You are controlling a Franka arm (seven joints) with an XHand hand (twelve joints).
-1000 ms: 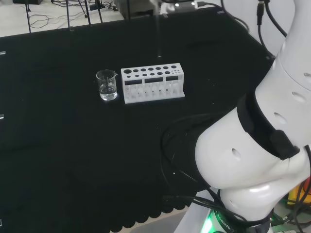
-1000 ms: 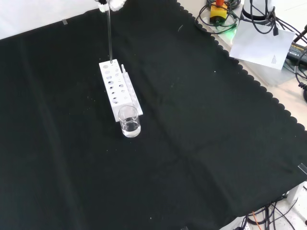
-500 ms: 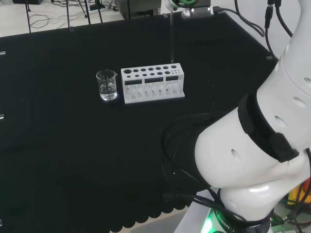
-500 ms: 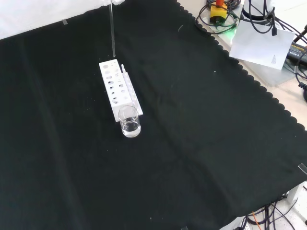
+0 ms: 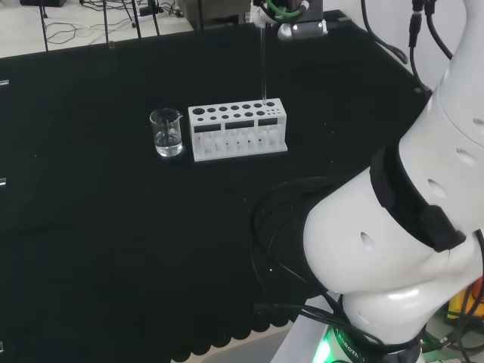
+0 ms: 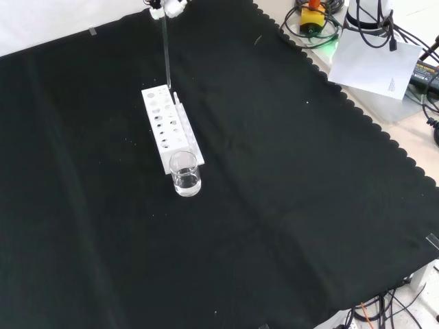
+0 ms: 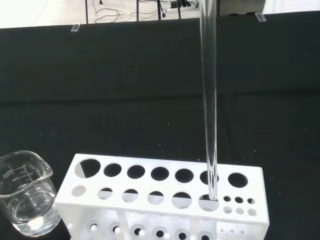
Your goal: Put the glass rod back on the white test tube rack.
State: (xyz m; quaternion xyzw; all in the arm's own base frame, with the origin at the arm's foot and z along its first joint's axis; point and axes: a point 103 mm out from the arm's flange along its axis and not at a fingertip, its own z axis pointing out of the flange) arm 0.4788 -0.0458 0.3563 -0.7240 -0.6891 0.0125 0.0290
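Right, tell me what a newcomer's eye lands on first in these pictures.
First the glass rod, hanging upright from the hand at the front view's top, its lower tip at the holes near one end of the white test tube rack. Next the small clear beaker with a little clear liquid, standing on the black cloth by the rack's other end.

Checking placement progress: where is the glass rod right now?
The glass rod hangs upright from the hand, its tip at a hole of the white rack at the end away from the beaker.
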